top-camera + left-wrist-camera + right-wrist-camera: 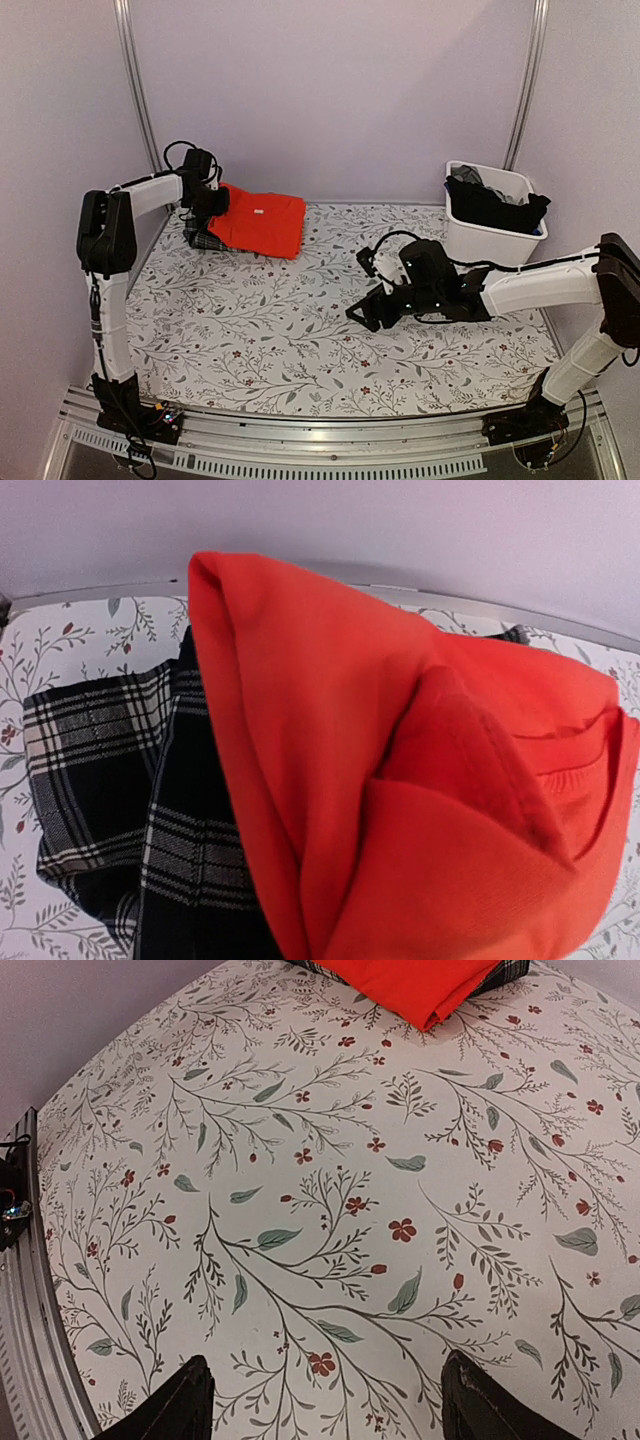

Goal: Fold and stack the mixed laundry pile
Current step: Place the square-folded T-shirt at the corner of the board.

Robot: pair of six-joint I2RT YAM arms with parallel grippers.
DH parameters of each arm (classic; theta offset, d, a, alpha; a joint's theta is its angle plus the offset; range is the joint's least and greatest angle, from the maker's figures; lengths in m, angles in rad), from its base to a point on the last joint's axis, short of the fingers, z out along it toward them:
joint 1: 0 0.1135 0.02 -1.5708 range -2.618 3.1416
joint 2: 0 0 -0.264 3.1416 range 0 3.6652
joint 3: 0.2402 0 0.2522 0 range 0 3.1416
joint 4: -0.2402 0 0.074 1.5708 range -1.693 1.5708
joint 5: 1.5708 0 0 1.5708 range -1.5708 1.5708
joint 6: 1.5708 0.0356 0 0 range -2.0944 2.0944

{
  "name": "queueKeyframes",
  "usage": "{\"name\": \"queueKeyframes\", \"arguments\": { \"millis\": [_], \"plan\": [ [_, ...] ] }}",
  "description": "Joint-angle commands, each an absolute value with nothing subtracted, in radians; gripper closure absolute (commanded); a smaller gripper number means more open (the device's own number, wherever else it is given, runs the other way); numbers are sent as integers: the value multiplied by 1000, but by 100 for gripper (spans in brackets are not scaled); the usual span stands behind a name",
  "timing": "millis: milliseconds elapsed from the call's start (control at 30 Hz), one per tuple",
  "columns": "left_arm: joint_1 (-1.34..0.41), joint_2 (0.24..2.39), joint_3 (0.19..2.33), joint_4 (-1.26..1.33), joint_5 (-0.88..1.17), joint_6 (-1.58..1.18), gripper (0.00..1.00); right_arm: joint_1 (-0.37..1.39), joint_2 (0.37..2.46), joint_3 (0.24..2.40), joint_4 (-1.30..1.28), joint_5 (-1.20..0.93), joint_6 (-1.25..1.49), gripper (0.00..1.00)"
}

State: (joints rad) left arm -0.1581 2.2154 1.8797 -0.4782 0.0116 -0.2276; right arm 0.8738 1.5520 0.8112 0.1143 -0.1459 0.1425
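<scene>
Over at the far left corner of the tablecloth (270, 335), my left gripper (207, 203) sits at the left edge of the orange-red garment (262, 222). My left wrist camera is filled with that cloth, bunched up in folds towards the lens and hiding my fingers. They are together, pinched on the orange-red garment's edge as far as I can tell. The orange-red garment lies on top of the black-and-white plaid garment (100, 770), which peeks out beneath it on the left and near side.

My right gripper (368, 312) hangs just above the bare middle of the tablecloth, well apart from that stack, its fingers (175, 1405) spread wide with nothing between them.

Dark garments (497, 207) are heaped in the white bin (480, 243) at the far right, draped over its rim
</scene>
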Motion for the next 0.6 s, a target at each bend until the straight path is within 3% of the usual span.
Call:
{"name": "queueKeyframes", "arguments": {
  "millis": [0, 567],
  "plan": [
    [-106, 2168, 1834, -349, -29, -298, 100, 868, 1573, 842, 124, -158, 142, 23],
    [-1, 2291, 1824, -208, -38, -410, 100, 865, 1618, 880, 104, -166, 146, 23]
  ]
}}
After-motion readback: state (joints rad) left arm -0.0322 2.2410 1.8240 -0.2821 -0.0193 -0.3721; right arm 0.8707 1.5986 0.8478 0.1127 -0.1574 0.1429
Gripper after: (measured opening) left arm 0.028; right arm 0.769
